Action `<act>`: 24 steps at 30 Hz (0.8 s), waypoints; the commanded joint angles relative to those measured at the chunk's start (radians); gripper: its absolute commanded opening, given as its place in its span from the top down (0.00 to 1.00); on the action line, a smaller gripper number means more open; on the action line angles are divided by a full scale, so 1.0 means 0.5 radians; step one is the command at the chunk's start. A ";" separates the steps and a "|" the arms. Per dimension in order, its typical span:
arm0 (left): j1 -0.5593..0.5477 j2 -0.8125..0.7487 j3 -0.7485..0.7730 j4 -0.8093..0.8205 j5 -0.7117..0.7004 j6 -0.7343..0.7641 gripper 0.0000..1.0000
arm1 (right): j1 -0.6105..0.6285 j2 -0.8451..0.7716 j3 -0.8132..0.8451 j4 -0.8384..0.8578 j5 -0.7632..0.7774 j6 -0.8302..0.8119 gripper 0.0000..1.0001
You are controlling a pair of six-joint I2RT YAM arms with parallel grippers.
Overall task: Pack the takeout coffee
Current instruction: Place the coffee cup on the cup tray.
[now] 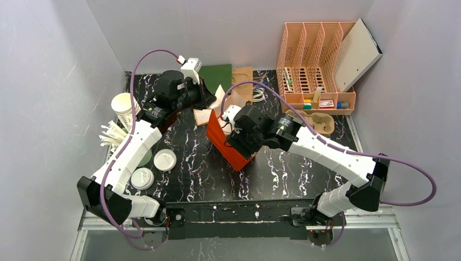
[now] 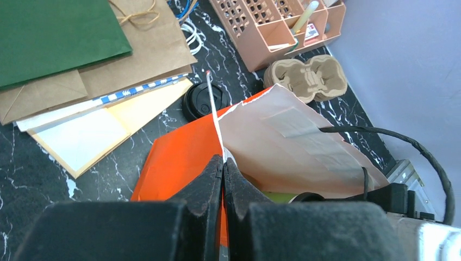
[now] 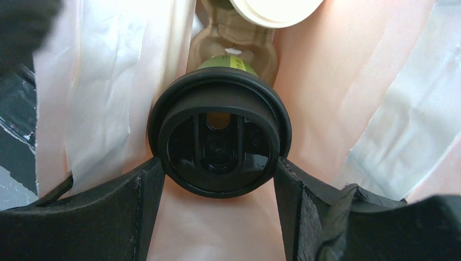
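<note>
1. The right gripper (image 3: 217, 169) holds the takeout coffee (image 3: 218, 136), a light green paper cup with a round black plastic lid. Its fingers stand wide and press the lid rim from both sides.
2. The cup is inside the orange paper bag (image 1: 232, 145), just before a brown moulded pulp cup carrier (image 3: 209, 38). I cannot tell if they touch.
3. Its long axis follows the gripper's reach, with the lid toward the wrist and the base toward the carrier.
4. The left gripper (image 2: 223, 169), closed tight on the bag's rim, holds the mouth open.
</note>
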 commanded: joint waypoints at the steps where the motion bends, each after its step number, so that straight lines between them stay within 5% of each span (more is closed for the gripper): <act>1: 0.008 -0.057 -0.016 0.179 0.062 0.033 1.00 | 0.010 -0.076 -0.057 -0.078 0.021 0.087 0.68; 13: 0.005 -0.239 -0.284 0.161 0.158 0.031 1.00 | -0.091 -0.042 -0.131 -0.007 -0.214 0.158 0.68; 24: 0.002 -0.184 -0.149 -0.095 0.391 -0.092 1.00 | -0.280 0.068 0.127 -0.234 -0.551 0.047 0.68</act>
